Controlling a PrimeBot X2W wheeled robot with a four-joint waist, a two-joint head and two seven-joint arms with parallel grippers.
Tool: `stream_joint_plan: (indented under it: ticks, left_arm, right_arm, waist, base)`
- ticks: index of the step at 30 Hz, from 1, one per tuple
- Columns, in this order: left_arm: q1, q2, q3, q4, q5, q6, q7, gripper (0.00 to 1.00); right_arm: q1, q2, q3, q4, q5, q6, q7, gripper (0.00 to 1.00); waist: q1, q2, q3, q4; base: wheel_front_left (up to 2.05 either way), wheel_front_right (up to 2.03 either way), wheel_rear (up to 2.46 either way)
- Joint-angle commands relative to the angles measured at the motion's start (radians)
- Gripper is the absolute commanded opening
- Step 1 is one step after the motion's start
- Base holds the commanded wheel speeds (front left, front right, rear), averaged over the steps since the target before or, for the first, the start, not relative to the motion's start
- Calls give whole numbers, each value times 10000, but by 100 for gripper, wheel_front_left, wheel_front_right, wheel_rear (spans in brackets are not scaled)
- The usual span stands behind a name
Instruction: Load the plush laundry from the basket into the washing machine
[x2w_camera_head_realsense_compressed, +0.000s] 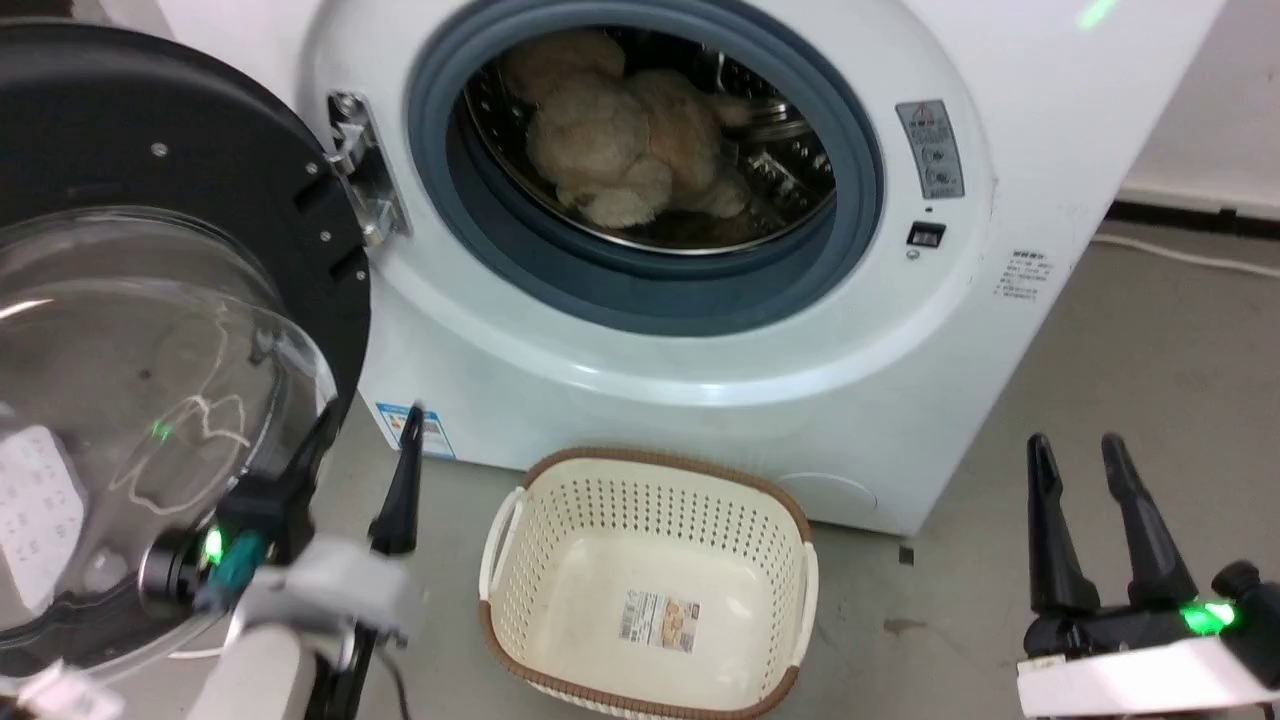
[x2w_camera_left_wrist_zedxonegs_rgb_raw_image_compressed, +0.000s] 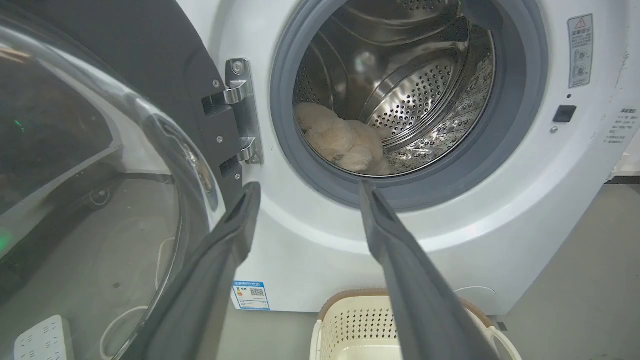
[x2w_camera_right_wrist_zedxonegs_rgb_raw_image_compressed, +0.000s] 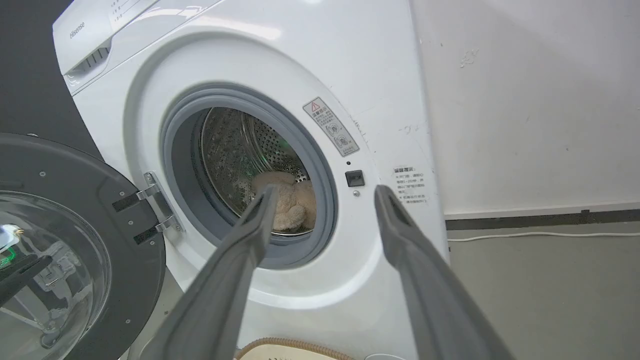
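Count: one plush toy (x2w_camera_head_realsense_compressed: 630, 140), one laundry basket (x2w_camera_head_realsense_compressed: 648, 458), one washing machine (x2w_camera_head_realsense_compressed: 700, 370), one door (x2w_camera_head_realsense_compressed: 150, 120), two grippers with two dark fingers each.
Plush toy, place: inside the steel drum (x2w_camera_left_wrist_zedxonegs_rgb_raw_image_compressed: 415, 95) of the washing machine, lying on the drum's lower wall behind the grey-blue gasket (x2w_camera_head_realsense_compressed: 640, 285).
Plush toy, axis: in the head view its long axis runs aslant, from a rounded lump at the upper left down to the lower right; rounded limbs stick out at the lower edge. Which end is the head I cannot tell.
Basket: upright on the floor just in front of the washing machine, mouth up, one sticker (x2w_camera_head_realsense_compressed: 660, 620) on its floor, a white handle on each side.
Door: swung fully open on the machine's left, hung on a metal hinge (x2w_camera_head_realsense_compressed: 365, 170), its clear bubble facing the robot.
Left gripper (x2w_camera_head_realsense_compressed: 370, 412): raised between the door and the basket, just beside the bubble, fingers spread wide with nothing between them, pointing at the drum opening in the left wrist view.
Right gripper (x2w_camera_head_realsense_compressed: 1075, 442): low on the right, well apart from the basket, fingers parted and holding nothing, aimed at the machine's front in the right wrist view.
Floor: one white cable (x2w_camera_right_wrist_zedxonegs_rgb_raw_image_compressed: 540, 234) along the wall.
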Motion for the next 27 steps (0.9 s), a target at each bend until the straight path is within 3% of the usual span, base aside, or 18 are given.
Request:
stream_joint_plan:
  ticks: [1, 11, 27]
  left_arm:
    - [356, -31, 137, -229, 102, 92, -53, 100]
    - [2197, -606, 1128, -1406, 473, -57, -53, 100]
    - [2947, -1776, 1882, -1193, 1174, -513, -53, 100]
  right_arm:
    - [196, 1, 19, -29, 18, 8, -44, 100]
    - [792, 1, 266, -81, -245, 8, -44, 100]
    - [1165, 1, 3, -27, -454, 8, -44, 100]
  waist:
    - [3, 0, -159, 65]
    - [3, 0, -583, 159]
    - [3, 0, -841, 417]
  base:
    - [0, 0, 0]
    - [0, 0, 0]
    - [0, 0, 0]
